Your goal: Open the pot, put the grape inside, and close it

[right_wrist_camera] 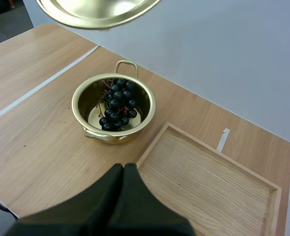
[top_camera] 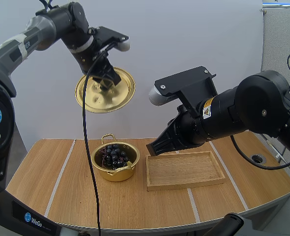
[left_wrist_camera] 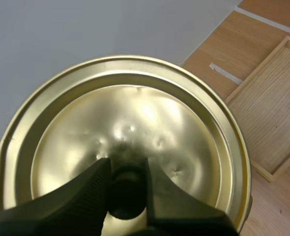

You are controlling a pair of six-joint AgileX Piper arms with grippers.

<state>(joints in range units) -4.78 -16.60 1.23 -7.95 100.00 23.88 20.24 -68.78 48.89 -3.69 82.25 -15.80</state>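
My left end effector (left_wrist_camera: 126, 172) pinches the round golden lid (left_wrist_camera: 135, 113) by its knob, high at twelve o'clock of the golden metal pot (top_camera: 116, 175) holding the dark grape bunch (top_camera: 114, 155); my right end effector (top_camera: 153, 147), pressed together, holds nothing.

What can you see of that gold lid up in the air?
The lid is a round, shiny, gold-coloured metal disc with a stepped rim, a few small dents and a dark knob at its middle. The left gripper pinches that knob, holding the lid tilted, high above the pot. Nothing else touches it.
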